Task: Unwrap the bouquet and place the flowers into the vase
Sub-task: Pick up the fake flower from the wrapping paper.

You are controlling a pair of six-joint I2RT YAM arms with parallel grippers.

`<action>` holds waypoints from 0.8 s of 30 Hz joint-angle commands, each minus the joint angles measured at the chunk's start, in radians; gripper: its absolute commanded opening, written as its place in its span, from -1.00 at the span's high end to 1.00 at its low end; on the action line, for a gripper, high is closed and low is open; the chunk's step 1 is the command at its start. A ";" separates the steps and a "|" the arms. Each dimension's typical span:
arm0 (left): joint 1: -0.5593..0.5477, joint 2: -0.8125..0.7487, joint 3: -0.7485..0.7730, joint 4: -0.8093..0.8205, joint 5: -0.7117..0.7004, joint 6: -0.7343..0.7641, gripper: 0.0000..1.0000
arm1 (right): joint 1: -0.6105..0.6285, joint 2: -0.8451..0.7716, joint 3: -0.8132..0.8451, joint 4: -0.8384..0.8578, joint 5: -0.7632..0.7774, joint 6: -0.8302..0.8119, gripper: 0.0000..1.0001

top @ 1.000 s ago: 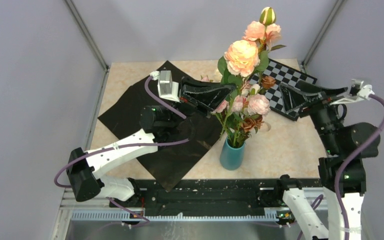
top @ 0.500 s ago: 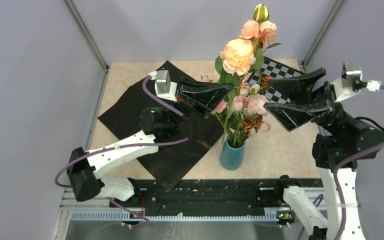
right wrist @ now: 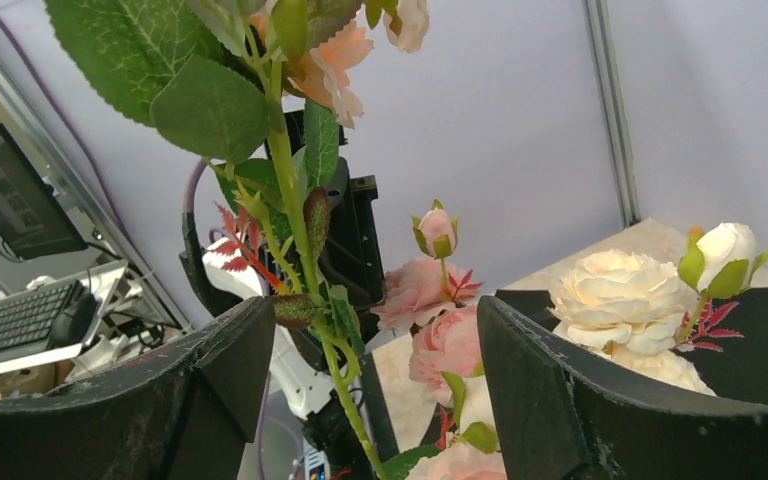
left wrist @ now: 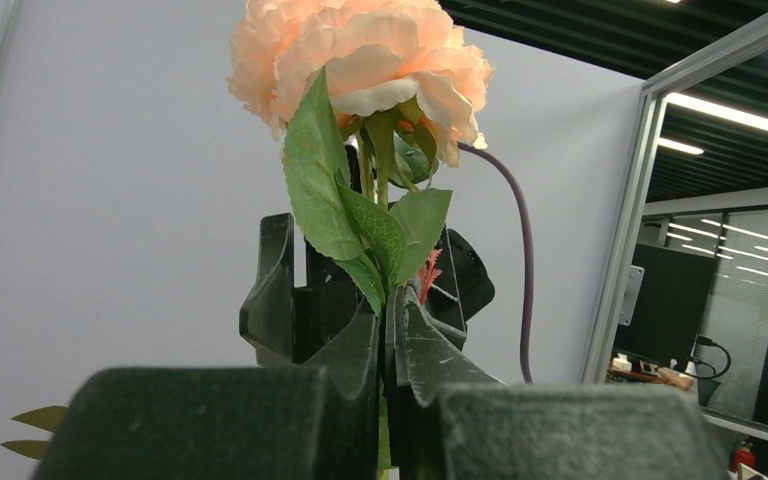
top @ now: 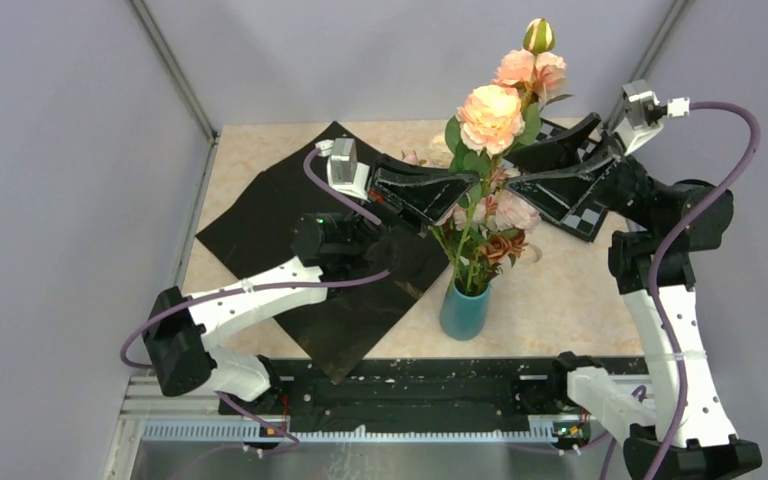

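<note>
Above the vase [top: 463, 310], right pincer [top: 510, 171] now arrives wide-jawed around the flowers [top: 490, 115], opposite left pincer [top: 472, 182] clamped on tall rose stem [right wrist: 298, 215]: handover likely next.

Pale grey walls [top: 80, 150] close in the beige marbled worktop [top: 580, 290] on three sides, with slanted metal posts [top: 172, 70] at the upper left and upper right. At the right of the left wrist view, strip lights [left wrist: 725, 112] glow above a dark monitor [left wrist: 670, 300]. At the left of the right wrist view a keyboard [right wrist: 20, 320] lies on a desk.
</note>
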 commanded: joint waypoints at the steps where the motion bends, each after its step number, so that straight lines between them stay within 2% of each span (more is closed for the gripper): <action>1: -0.005 0.000 0.043 0.056 0.016 -0.023 1.00 | 0.061 0.016 0.081 -0.026 -0.006 -0.062 -0.45; 11: -0.003 0.020 0.072 0.053 0.018 -0.016 1.00 | 0.137 0.056 0.141 -0.102 -0.022 -0.141 -0.34; 16: -0.003 0.031 0.086 0.048 0.025 -0.015 1.00 | 0.169 0.077 0.154 -0.120 -0.031 -0.171 -0.20; 24: -0.002 0.031 0.072 0.024 0.022 -0.001 1.00 | 0.201 0.090 0.181 -0.112 -0.046 -0.211 0.37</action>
